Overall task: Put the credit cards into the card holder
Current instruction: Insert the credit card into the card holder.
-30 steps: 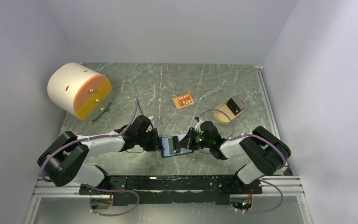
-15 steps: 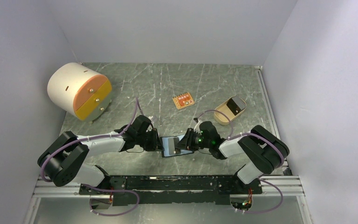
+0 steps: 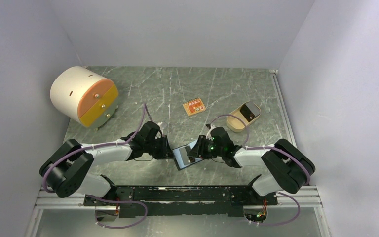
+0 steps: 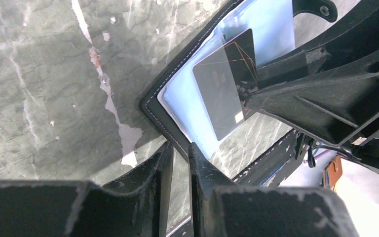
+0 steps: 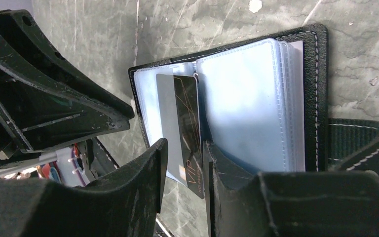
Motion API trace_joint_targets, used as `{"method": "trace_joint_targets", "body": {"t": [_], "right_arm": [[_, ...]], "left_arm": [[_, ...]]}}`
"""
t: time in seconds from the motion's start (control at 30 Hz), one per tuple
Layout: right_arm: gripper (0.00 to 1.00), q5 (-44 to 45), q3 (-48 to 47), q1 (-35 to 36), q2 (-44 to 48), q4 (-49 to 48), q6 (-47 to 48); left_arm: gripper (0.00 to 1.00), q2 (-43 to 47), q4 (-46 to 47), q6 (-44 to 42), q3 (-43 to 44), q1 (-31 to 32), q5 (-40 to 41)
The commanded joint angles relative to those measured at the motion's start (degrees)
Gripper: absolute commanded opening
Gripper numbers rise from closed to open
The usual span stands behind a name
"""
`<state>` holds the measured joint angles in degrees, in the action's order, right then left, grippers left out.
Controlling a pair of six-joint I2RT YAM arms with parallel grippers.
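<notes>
Scratched grey-green stone table (image 3: 177, 89), pale walls (image 3: 177, 29) close around. Left gripper (image 4: 180, 153) slightly open at the wallet (image 5: 246, 98) edge; right gripper (image 5: 185, 144) parted over a card (image 5: 185, 113).

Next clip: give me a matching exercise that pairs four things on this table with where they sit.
Things:
1 wallet
2 tray
3 drum
4 orange board

Places:
A back left
B right side
C near centre, lying open
D centre, farther back than the wallet

Pairs: 1-C; 2-B; 3-A; 4-D
</notes>
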<state>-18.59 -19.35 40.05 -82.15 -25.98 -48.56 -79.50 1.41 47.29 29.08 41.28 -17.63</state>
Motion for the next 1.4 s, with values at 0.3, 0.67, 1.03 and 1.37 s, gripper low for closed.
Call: {"method": "trace_joint_targets", "body": {"t": [0.3,0.67,1.03,1.37], "right_arm": [[0.39,3.64,-4.45,2.13,0.24,9.32,4.96],[0.42,5.10,-5.80,2.14,1.84,12.03,7.19],[0.38,0.73,-3.72,2.22,-1.23,3.01,4.63],[0.37,0.53,-2.11,2.25,-1.08,-0.58,3.88]], "left_arm": [[0.31,1.62,2.89,1.88,-1.14,-0.22,-0.50],[0.44,1.16,3.86,4.79,-2.99,-0.20,2.16],[0.41,-2.10,14.43,5.32,-3.33,-0.20,-2.01],[0.37,1.62,19.69,5.10,-5.27,-0.18,-3.00]]}}
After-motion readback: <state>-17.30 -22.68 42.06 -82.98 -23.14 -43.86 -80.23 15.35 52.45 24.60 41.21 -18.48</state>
